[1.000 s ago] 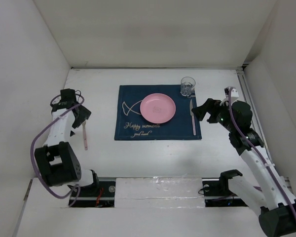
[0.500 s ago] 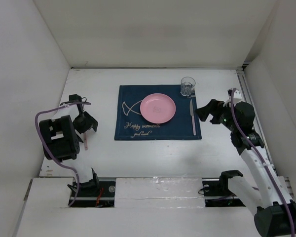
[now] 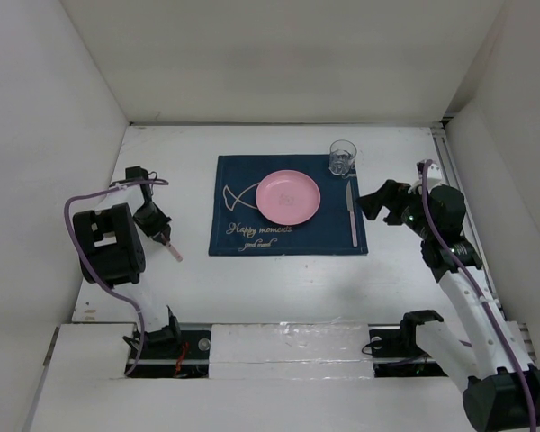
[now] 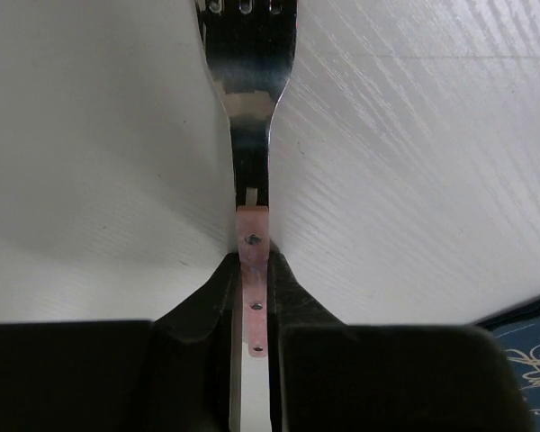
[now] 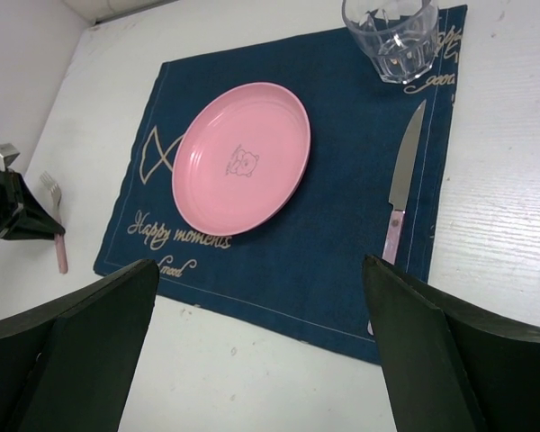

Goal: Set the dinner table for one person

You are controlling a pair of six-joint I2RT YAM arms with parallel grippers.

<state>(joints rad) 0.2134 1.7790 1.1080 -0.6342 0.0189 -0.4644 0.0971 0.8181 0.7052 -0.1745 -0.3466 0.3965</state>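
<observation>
Gripping a pink-handled steel fork [image 4: 250,135] with the left gripper [image 4: 254,270], jaws clenched on the handle, tines pointing away from the wrist camera over the large matte white tabletop [image 3: 279,288] (left of the setting, apart from it). Laid mid-tabletop: a navy cloth placemat with a fish drawing [image 3: 252,202], carrying a round pink plate [image 3: 288,197] at its centre, a clear glass tumbler [image 3: 343,157] at its far right corner and a pink-handled knife [image 3: 351,214] along its right edge. Poised just right of the knife with the right gripper [image 3: 374,202], jaws released wide, grasping nothing.
</observation>
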